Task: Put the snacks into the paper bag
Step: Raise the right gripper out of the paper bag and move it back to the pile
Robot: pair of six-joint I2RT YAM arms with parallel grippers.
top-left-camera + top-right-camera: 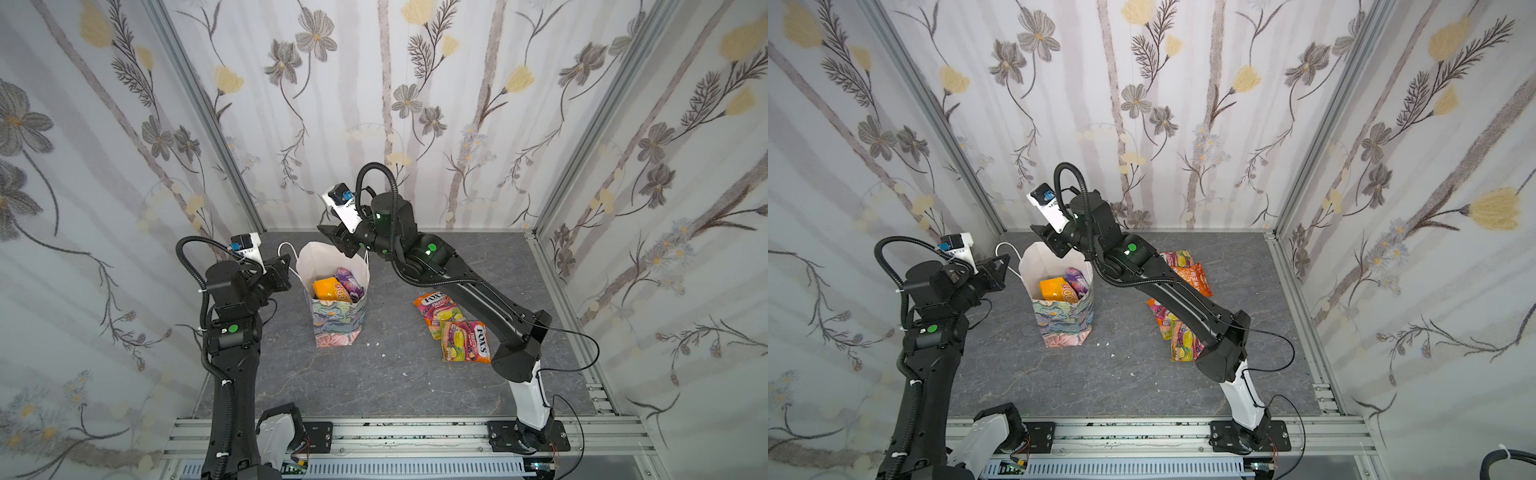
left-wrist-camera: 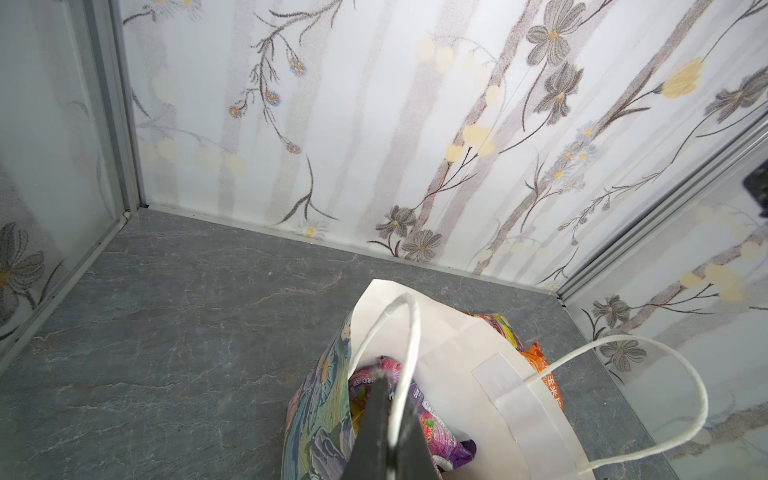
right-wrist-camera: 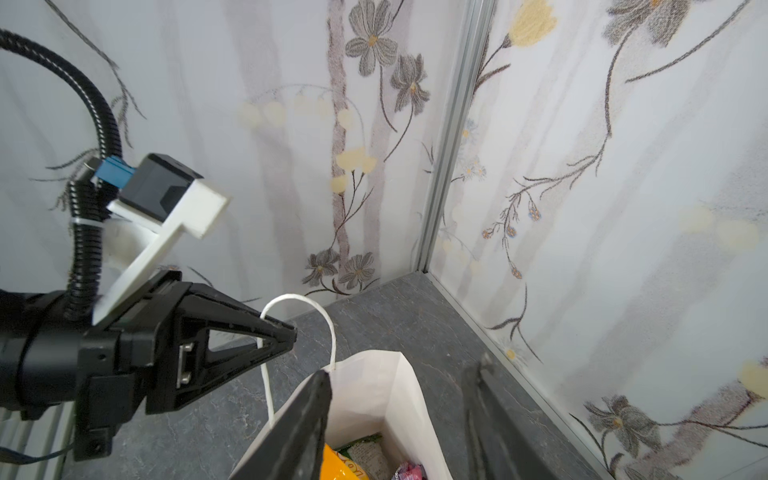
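The paper bag (image 1: 338, 324) stands upright left of the tabletop's (image 1: 374, 382) centre, snacks (image 1: 328, 287) inside. Over its mouth the right gripper (image 1: 332, 239) hangs empty, jaws half apart; the left gripper (image 3: 286, 332) is clamped on a cord handle (image 3: 328, 324). Loose FOX'S pouches (image 1: 465, 340) lie toward the right edge, long axes pointing different ways, partly hidden beneath the nearer right arm (image 1: 478, 299)
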